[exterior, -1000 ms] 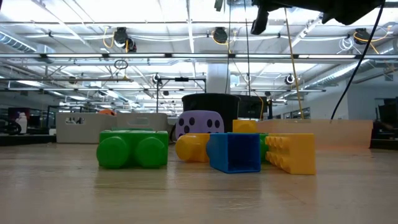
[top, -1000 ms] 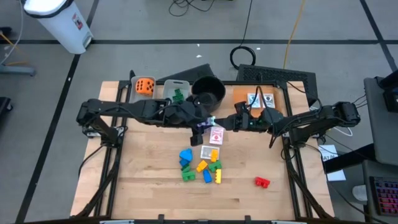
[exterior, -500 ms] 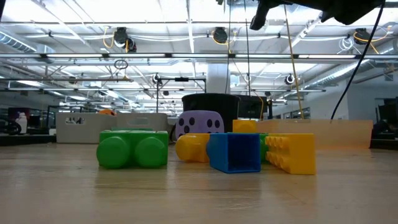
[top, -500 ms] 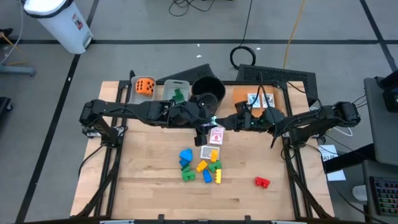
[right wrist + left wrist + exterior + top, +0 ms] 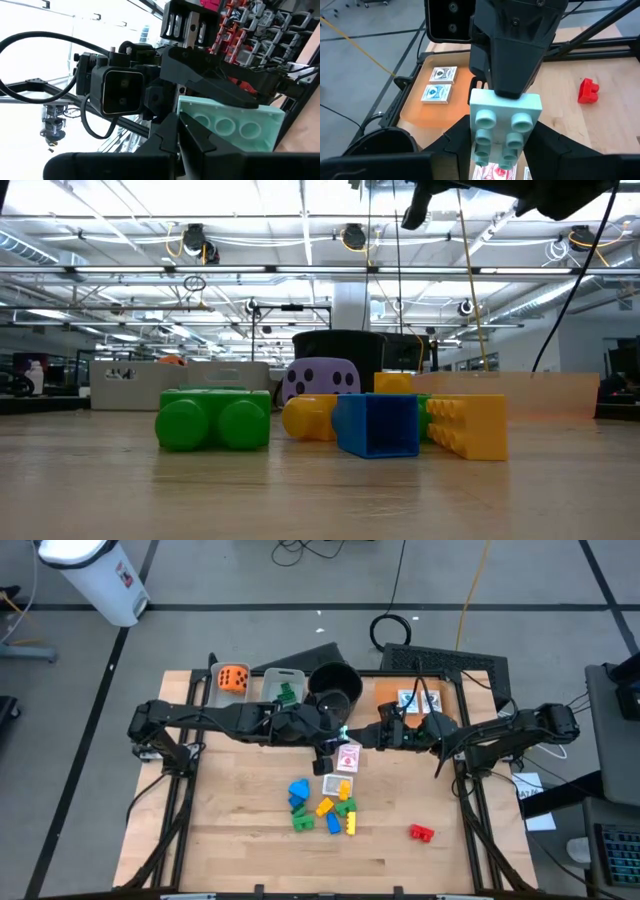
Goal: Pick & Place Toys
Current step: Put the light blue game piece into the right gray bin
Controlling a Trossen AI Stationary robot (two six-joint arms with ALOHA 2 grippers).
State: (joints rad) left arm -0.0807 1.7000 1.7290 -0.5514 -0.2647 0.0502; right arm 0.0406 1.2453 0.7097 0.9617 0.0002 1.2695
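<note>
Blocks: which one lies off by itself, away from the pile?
The red block, alone toward the table's right front; the blue, yellow and green ones cluster mid-table.

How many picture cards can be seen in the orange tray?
2: two blue-backed picture cards lie side by side in the orange tray behind the right arm. Others may be hidden by the arm.

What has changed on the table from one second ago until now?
The left gripper moved slightly toward the right gripper above the table's middle. Both now hold the pale green block, passing it between them. The pile of blocks, the red block, the cards and the black pot stayed in place.
</note>
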